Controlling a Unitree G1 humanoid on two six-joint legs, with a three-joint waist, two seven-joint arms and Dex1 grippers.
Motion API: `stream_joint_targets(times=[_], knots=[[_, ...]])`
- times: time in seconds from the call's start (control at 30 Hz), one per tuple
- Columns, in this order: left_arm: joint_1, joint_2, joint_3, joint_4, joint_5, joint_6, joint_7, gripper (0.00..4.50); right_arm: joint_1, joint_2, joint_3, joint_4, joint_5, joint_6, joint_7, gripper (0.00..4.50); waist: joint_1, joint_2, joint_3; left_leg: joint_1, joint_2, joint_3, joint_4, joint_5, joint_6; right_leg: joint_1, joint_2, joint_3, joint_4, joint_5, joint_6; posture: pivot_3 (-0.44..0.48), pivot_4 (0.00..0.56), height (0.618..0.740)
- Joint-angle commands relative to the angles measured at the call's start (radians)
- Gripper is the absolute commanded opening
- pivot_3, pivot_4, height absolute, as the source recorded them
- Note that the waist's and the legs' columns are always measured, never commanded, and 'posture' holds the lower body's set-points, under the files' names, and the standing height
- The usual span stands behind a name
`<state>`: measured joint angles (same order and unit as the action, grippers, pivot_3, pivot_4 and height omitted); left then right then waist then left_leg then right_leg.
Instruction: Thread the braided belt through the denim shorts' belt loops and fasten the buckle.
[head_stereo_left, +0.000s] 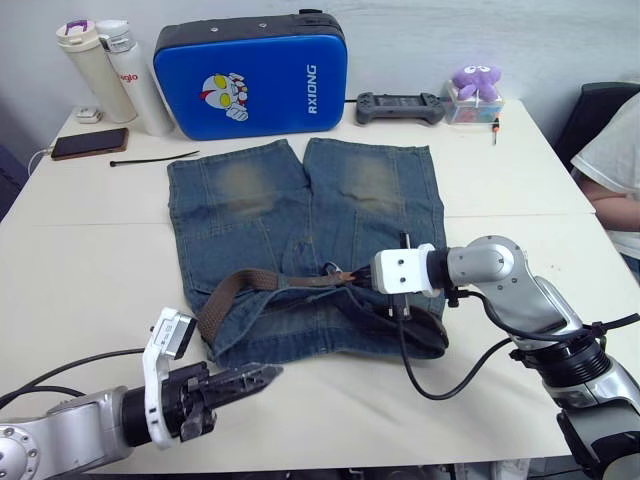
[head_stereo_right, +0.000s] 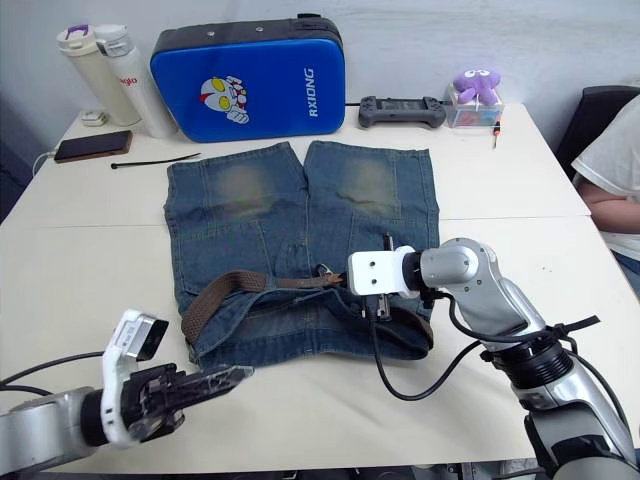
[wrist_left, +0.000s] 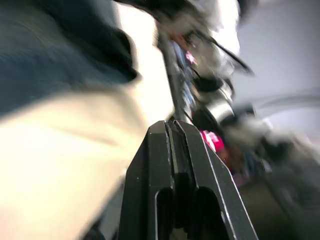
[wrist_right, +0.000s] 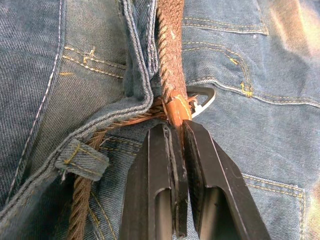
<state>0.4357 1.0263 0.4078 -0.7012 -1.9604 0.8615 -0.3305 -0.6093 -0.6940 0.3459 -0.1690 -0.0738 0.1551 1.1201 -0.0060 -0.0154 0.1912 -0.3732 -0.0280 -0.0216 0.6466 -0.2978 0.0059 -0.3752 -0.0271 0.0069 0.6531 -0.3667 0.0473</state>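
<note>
The denim shorts (head_stereo_left: 260, 200) lie flat on the table with the waistband nearest me. The braided belt (head_stereo_left: 240, 285) runs along the waistband and bows out in a loop at its left end. My right gripper (head_stereo_left: 350, 277) sits over the middle of the waistband, shut on the belt's leather-wrapped end (wrist_right: 177, 112) right beside the silver buckle (wrist_right: 202, 100). In the right wrist view the braid (wrist_right: 167, 50) passes under a denim fold, and one of the belt loops (wrist_right: 82, 160) crosses it. My left gripper (head_stereo_left: 262, 377) hovers shut and empty off the shorts' near left corner.
A blue hard case (head_stereo_left: 250, 80), two bottles (head_stereo_left: 110, 70), a phone (head_stereo_left: 88, 143) and a thin black cable tie (head_stereo_left: 150, 158) line the far left. A game controller (head_stereo_left: 400, 107) and a purple plush (head_stereo_left: 477, 82) sit far right. A person (head_stereo_left: 620, 170) sits at the right edge.
</note>
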Motion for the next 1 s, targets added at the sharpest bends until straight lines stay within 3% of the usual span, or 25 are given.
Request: stream_joint_targets(times=[0.03,0.13,0.23,0.5,0.8,1.0], knots=[[0.0,-0.008,0.182,0.066,0.051,-0.024,-0.006,0.05,0.004,-0.014,-0.032,-0.04,0.047,0.036,0.029,0.0,0.001,0.001,0.0,0.0,0.0,0.0,0.0,0.0,0.0,0.0,0.0,0.0,0.0,0.0,0.0,0.0,0.15,0.739],[0.011,-0.011,0.312,0.13,0.189,-0.005,-0.092,0.05,0.006,-0.041,-0.053,-0.078,0.095,0.045,0.069,0.0,0.001,0.001,0.001,0.0,0.0,-0.001,0.0,-0.001,0.002,0.0,0.0,-0.001,0.0,0.0,0.0,0.0,0.15,0.739],[-0.024,0.03,0.325,0.216,0.276,0.034,-0.172,0.05,-0.011,-0.069,-0.074,-0.104,0.116,0.029,0.087,0.0,0.001,0.001,0.001,-0.001,0.0,0.0,0.0,-0.002,0.003,0.0,0.0,-0.001,-0.001,0.0,0.0,0.0,0.15,0.739],[-0.302,0.109,0.146,0.391,0.36,0.131,-0.278,0.05,-0.075,-0.145,-0.147,-0.11,0.095,-0.022,0.064,0.0,0.002,0.002,0.002,-0.002,0.0,-0.001,-0.001,-0.004,0.005,-0.001,0.0,-0.001,-0.001,0.0,0.0,0.0,0.15,0.739],[-0.575,0.102,-0.093,0.497,0.546,0.23,-0.391,0.05,-0.158,-0.219,-0.243,-0.147,0.203,0.02,0.119,0.0,-0.003,0.005,0.006,-0.003,0.0,-0.001,-0.001,-0.003,0.001,-0.003,0.0,-0.001,-0.001,0.0,0.0,0.0,0.15,0.739],[-0.668,0.067,-0.108,0.501,0.646,0.197,-0.463,0.05,-0.086,-0.239,-0.227,-0.234,0.232,0.108,0.117,0.0,-0.001,0.005,0.006,-0.004,0.0,-0.001,-0.001,-0.003,0.001,-0.003,0.0,-0.001,-0.001,0.0,0.0,0.0,0.15,0.739]])
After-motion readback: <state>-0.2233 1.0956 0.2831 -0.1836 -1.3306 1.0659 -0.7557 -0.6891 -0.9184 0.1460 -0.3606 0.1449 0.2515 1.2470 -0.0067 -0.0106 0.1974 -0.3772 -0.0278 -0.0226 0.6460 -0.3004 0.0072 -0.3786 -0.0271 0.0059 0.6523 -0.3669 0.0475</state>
